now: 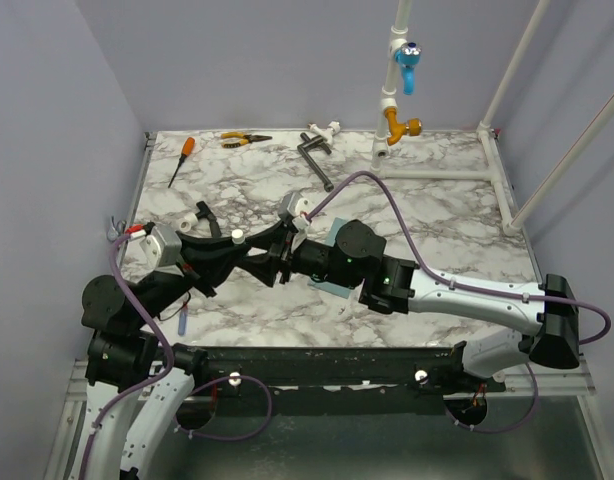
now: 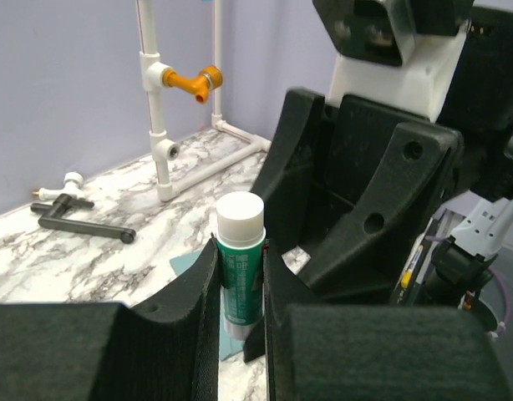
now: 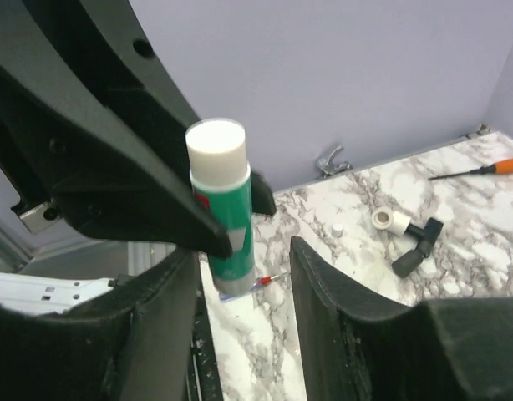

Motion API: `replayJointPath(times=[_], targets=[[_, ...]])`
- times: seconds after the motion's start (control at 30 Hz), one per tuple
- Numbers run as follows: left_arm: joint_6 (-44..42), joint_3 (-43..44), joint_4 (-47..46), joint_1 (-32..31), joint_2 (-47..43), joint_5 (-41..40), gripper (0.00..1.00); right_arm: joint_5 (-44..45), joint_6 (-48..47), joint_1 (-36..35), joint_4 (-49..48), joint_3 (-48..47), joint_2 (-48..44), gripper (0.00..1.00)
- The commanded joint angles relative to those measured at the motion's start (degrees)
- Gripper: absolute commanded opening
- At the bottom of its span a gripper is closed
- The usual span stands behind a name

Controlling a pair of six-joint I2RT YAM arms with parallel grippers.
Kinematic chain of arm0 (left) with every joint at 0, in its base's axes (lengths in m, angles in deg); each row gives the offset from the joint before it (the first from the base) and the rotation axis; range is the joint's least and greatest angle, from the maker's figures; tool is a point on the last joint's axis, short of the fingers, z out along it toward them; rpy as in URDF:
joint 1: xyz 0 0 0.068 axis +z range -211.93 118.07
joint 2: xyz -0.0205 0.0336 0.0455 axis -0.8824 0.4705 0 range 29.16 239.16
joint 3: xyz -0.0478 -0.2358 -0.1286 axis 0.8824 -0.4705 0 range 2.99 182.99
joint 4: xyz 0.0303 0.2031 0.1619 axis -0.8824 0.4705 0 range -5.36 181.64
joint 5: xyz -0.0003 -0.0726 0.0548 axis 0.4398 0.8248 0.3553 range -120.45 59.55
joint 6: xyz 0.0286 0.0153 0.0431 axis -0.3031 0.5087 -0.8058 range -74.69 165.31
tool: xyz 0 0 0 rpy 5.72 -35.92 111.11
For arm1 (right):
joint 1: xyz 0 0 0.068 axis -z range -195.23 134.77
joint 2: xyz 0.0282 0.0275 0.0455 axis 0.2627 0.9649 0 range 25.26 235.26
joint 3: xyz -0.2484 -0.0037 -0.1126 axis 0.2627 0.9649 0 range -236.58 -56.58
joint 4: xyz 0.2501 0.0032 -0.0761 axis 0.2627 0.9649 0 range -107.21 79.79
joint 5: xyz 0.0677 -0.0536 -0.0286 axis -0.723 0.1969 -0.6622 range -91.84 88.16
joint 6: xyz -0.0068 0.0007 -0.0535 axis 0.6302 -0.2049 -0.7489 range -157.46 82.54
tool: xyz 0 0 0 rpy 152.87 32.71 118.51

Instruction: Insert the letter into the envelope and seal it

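Observation:
My left gripper [image 2: 240,334] is shut on a green glue stick with a white cap [image 2: 240,259] and holds it upright above the table. The glue stick also shows in the right wrist view [image 3: 221,209], pinched by the left fingers [image 3: 114,175]. My right gripper [image 3: 240,309] is open, its fingers straddling the space just below and beside the stick without touching it. In the top view both grippers meet left of the table's middle [image 1: 287,255]. The teal-blue envelope [image 1: 333,240] lies under them, mostly covered; a corner shows in the left wrist view [image 2: 192,263]. The letter is hidden.
An orange-handled screwdriver [image 1: 185,150], yellow pliers [image 1: 243,139] and a black T-handle tool [image 1: 317,160] lie at the back. A white PVC pipe frame [image 1: 437,172] stands back right. A black-and-white fitting [image 1: 205,216] lies just behind the left gripper. A pen [image 1: 184,318] lies at the front left.

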Motion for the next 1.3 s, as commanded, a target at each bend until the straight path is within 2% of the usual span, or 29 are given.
replayJointPath(times=[0.0,0.1,0.27,0.37,0.43,0.5,0.6,0.63,0.67,0.77,0.8,0.9,1.0,1.13,1.27], targets=[[1.06,-0.85,2.01,-0.24,-0.86,1.25,0.00,-0.01,0.72,0.02,-1.24,-3.26,1.06,0.55],[1.02,-0.61,2.02,-0.22,-0.83,1.25,0.00,-1.37,1.87,-0.01,-2.26,-3.81,2.18,0.56],[1.43,0.03,1.83,-0.22,-0.70,1.61,0.00,-1.98,2.69,0.00,-2.84,-3.89,3.16,0.53],[2.07,-0.43,1.87,-0.23,-0.87,1.94,0.00,-2.10,3.18,-0.02,-4.00,-3.35,3.00,0.42],[2.66,-0.92,1.75,-0.26,-0.92,1.81,0.00,-1.98,3.45,0.03,-4.26,-3.36,2.92,0.23],[3.10,-0.96,1.75,-0.22,-0.91,1.33,0.00,-1.70,3.29,0.01,-4.44,-3.02,2.59,0.09],[2.76,-0.85,1.96,-0.22,-1.01,0.84,0.00,-0.90,2.05,0.09,-3.92,-1.97,1.56,0.02],[2.82,-0.69,2.70,-0.22,-1.07,-0.15,0.12,-0.35,1.43,0.20,-3.02,-1.74,1.15,0.01],[2.87,-0.44,3.61,-0.22,-1.14,-1.59,0.38,-0.06,0.90,0.50,-1.81,-1.71,0.79,0.01],[1.06,0.80,8.44,-0.27,-1.42,-4.98,0.95,1.55,-1.23,1.63,2.96,-1.36,-0.26,0.01],[-0.25,1.26,10.18,-0.17,-1.51,-5.04,0.99,1.60,-1.64,2.60,4.15,-0.85,-0.66,0.01],[-6.33,3.98,17.67,-0.13,-1.11,-5.34,0.99,1.59,-1.94,5.54,7.58,0.94,-2.14,0.01],[-13.94,9.36,28.44,0.19,1.87,-9.03,0.99,1.66,-2.87,8.51,10.45,3.17,-3.09,0.01],[-25.46,23.06,50.30,1.63,16.58,-21.01,0.99,-0.89,-2.41,14.01,14.27,4.76,-3.12,0.01],[-33.12,30.13,60.29,3.92,27.65,-32.61,0.99,-0.08,-5.72,15.40,18.28,5.01,-3.01,0.01]])
